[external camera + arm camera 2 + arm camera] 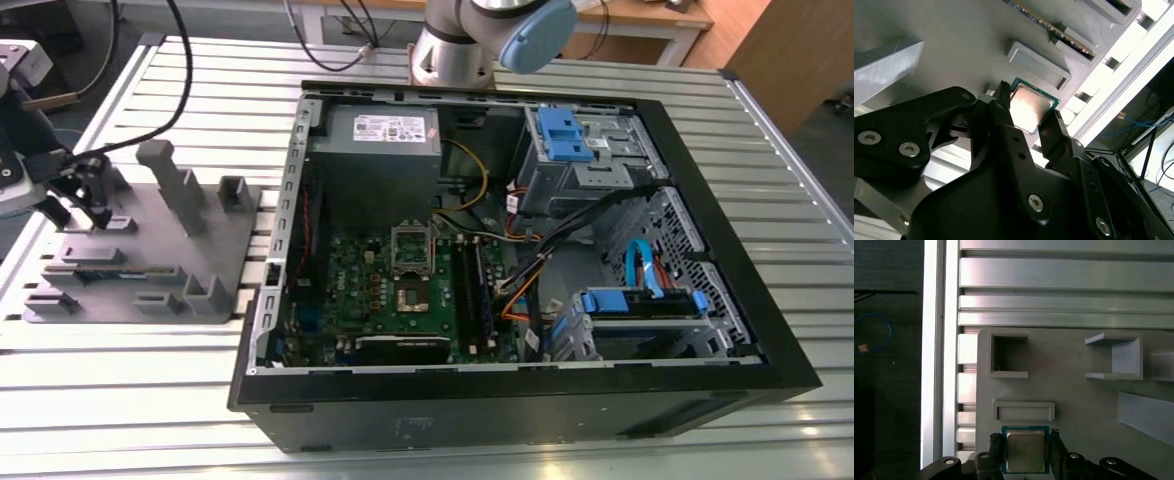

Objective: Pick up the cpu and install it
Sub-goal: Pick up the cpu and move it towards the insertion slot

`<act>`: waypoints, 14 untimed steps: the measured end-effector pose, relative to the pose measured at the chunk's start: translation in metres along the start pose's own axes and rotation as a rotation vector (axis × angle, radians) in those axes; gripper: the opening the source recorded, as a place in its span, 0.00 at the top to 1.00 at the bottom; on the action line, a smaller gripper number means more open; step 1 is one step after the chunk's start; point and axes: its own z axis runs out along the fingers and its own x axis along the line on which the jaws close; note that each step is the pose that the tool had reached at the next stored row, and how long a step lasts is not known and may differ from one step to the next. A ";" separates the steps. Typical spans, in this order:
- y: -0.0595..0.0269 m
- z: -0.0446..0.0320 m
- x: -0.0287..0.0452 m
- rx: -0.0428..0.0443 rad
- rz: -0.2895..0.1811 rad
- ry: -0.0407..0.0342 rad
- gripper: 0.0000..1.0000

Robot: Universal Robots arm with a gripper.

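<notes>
Two black fingers (996,445) of the claw (1025,437) sit against opposite edges of the cpu (1025,452) in the first wrist view, closed on it. The cpu is held flat above the grey tray (1079,405), its silver top facing the camera and a thin green rim showing around it. Just beside the cpu is a shallow rectangular frame (1024,410) moulded into the tray, and farther off a square pocket (1008,355). Beyond the tray's edge run the slats of the metal table (1054,285), and past the table's side a blue cable (879,330) loops over a dark floor.

The second wrist view looks along the claw (1026,106) from the side. It shows the finger (1004,120) links and their bolts, with the cpu (1026,110) between the tips, held clear of the tray (969,45). A memory stick (1054,27) stands on edge in a slot of the tray.

The exterior view gives the wider layout. The claw (78,205) hangs over the tray (220,250) at the exterior view's left, among upright grey blocks. The tray rests on the table (134,400), just beside an open computer case (534,400). Inside the case lies a green board (360,290) with a silver socket (410,262), well apart from the claw. The arm's base (467,40) stands behind the case.
</notes>
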 end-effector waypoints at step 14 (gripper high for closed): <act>-0.0001 0.0019 0.0000 0.0000 0.000 0.0001 0.53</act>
